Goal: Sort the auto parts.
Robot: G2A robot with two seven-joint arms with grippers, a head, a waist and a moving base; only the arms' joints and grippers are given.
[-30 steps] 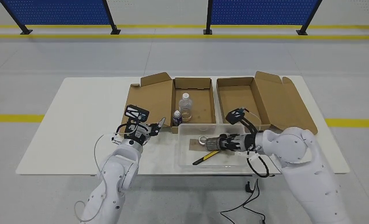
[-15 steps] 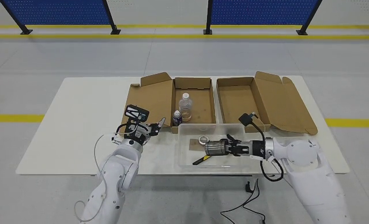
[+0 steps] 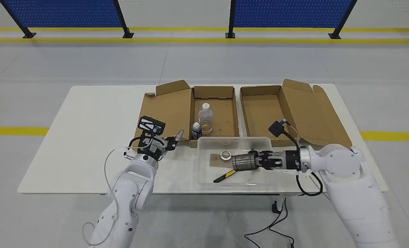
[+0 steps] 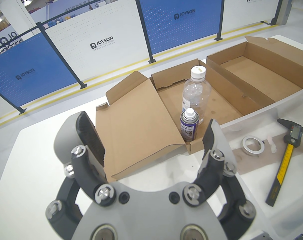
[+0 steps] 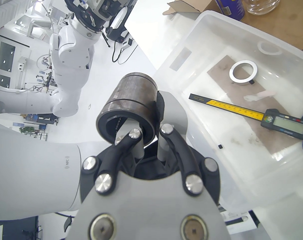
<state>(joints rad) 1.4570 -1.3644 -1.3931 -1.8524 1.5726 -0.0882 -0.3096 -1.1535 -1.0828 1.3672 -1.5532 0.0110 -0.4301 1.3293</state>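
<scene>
Clamped in the right jaws: a dark steel sleeve (image 5: 131,96), one finger inside the bore and the other pressed on the outer wall. Held on its side over the middle of the clear plastic bin (image 3: 206,178), open end toward the right (whether clear of the bin floor, hard to tell).

On the bin floor, toward the far left: a silver ring (image 5: 242,72), flat on a brown patch. On the near side of that, apart from the ring: a yellow-and-black digital caliper (image 5: 244,111), also lying flat.

Left of the bin, over bare counter (image 3: 83,139): the left jaws, spread wide with nothing between them, aimed toward the near left corner of the left cardboard box (image 3: 223,117). Inside that box, at that same corner: a small blue spray can (image 4: 189,126), upright, with a white top. Just beyond it, touching or nearly so: a clear bottle (image 4: 195,93), upright too, with a white cap.

To the right, side by side with the first: a second cardboard box (image 3: 265,114), lid flaps folded out. Both boxes just past the bin's far edge.
</scene>
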